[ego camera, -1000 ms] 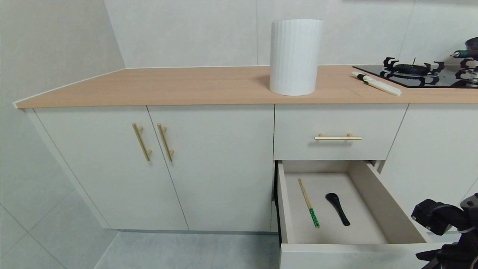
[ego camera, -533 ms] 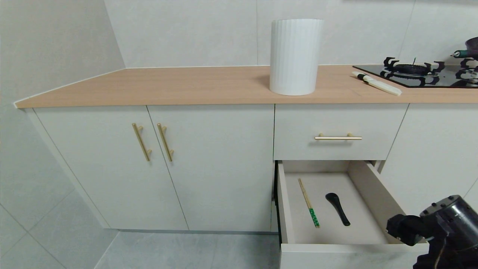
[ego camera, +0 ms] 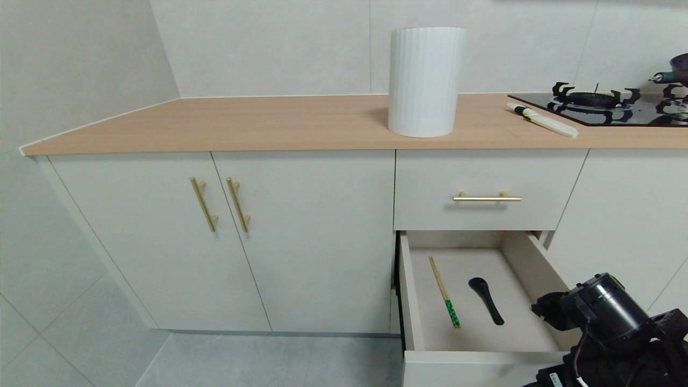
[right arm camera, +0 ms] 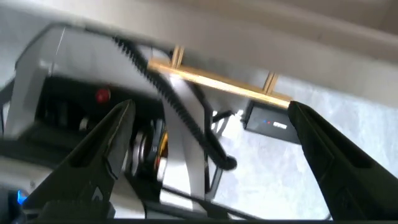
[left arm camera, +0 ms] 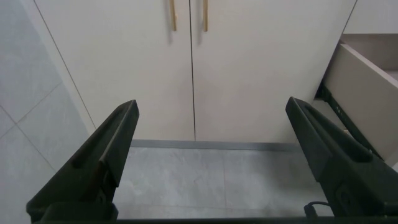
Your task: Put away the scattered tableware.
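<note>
Where the head view looks down on the kitchen cabinets, the open drawer sits at the lower right of the frame, under a shut drawer with a gold handle. Inside it the chopsticks lie towards the left and the black spoon near them on the right, not touching, both running roughly front to back. On the table above, a white ribbed canister stands upright right of centre, and a long white utensil lies near the stove at the upper right edge. The right arm shows in the lower right corner, by the open drawer's front right corner. From the left wrist, the left gripper has its fingers spread wide and empty, facing the cupboard doors, the floor tiles and the drawer's side. From the right wrist, the right gripper likewise holds its fingers wide apart and empty, a gold bar handle just beyond them.
</note>
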`<state>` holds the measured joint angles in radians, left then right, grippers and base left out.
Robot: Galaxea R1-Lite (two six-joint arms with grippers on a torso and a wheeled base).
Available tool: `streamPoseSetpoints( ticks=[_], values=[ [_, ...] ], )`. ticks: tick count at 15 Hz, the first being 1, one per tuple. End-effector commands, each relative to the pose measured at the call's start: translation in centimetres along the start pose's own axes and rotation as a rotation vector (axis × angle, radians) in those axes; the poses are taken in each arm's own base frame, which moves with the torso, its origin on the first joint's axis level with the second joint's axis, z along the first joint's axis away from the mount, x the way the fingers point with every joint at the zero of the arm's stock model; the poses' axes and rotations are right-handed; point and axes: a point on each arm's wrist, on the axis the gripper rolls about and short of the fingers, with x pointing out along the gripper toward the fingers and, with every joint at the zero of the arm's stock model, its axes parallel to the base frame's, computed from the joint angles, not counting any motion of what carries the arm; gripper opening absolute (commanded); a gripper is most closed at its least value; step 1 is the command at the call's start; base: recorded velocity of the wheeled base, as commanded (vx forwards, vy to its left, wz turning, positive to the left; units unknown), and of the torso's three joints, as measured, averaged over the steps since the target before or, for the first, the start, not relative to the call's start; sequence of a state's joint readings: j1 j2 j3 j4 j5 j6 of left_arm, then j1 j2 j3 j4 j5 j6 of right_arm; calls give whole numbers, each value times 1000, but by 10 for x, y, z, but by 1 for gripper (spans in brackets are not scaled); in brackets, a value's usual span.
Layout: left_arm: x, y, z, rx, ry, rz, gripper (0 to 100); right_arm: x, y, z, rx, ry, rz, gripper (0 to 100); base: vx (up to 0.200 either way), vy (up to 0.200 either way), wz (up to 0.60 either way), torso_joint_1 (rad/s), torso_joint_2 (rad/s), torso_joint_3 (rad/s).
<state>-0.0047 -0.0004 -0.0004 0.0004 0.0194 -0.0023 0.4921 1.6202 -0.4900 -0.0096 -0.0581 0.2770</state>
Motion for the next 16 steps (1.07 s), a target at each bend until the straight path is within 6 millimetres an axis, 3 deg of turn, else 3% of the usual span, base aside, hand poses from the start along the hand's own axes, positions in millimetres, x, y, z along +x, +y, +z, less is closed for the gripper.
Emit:
streamPoseSetpoints(
  ticks=[1, 6, 10, 16],
  values=[
    [0, 0, 0, -1, 0, 1, 100, 9, 0, 3, 10, 1, -25, 100, 0, 0, 0, 0, 0, 0],
    [0, 0, 0, 1, 0, 1, 100, 25, 0, 11, 49, -31, -82, 100, 0, 0, 0, 0, 0, 0],
    [0, 0, 0, -1, 0, 1, 100, 36, -10, 26, 108, -118, -91, 100, 0, 0, 0, 0, 0, 0],
    [0, 0, 0, 1, 0, 1, 100, 54, -9, 48, 128, -192, -124, 100, 0, 0, 0, 0, 0, 0]
  ],
)
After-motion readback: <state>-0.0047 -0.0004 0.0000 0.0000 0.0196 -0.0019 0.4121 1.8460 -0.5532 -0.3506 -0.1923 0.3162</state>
